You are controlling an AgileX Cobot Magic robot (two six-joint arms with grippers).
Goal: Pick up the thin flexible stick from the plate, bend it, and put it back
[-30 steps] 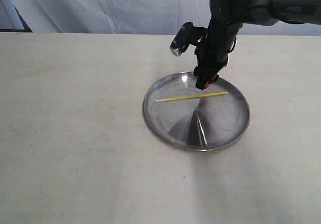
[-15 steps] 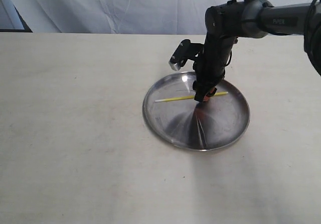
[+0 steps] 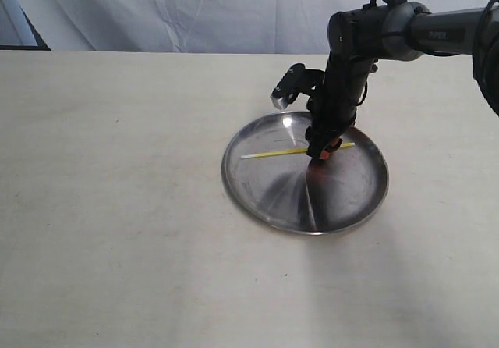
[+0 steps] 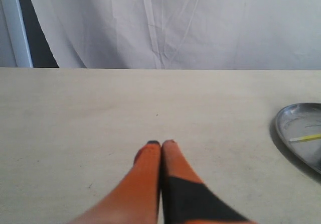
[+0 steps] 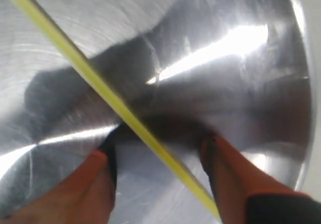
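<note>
Materials: plate (image 3: 343,200) is round brushed silver metal with a shallow raised rim, throwing bright radial glare streaks and a dark reflection of the arm. The thin flexible stick (image 3: 277,153) is a straight, very thin bright yellow strand with pale tips. It lies flat on the plate and is shorter than the plate is wide. Table (image 3: 117,207) is a matte beige surface with faint specks. A creased white cloth (image 3: 195,12) hangs behind.

Right gripper (image 3: 322,151): orange fingers on black mounts, pointing down at the plate. In the right wrist view the right gripper (image 5: 156,151) is spread moderately wide. The stick (image 5: 90,73) runs diagonally through the gap, one finger on either side, over the plate (image 5: 241,58). Whether the fingertips touch the metal cannot be told.

Left gripper (image 4: 161,143): fingers pressed together with nothing between them, high over bare table. The plate (image 4: 293,121) and a stick (image 4: 310,138) end lie well off to one side.

Versus 1.0 s ago: the right gripper has dropped from above the stick's far side to straddle it. Stick position unchanged.
</note>
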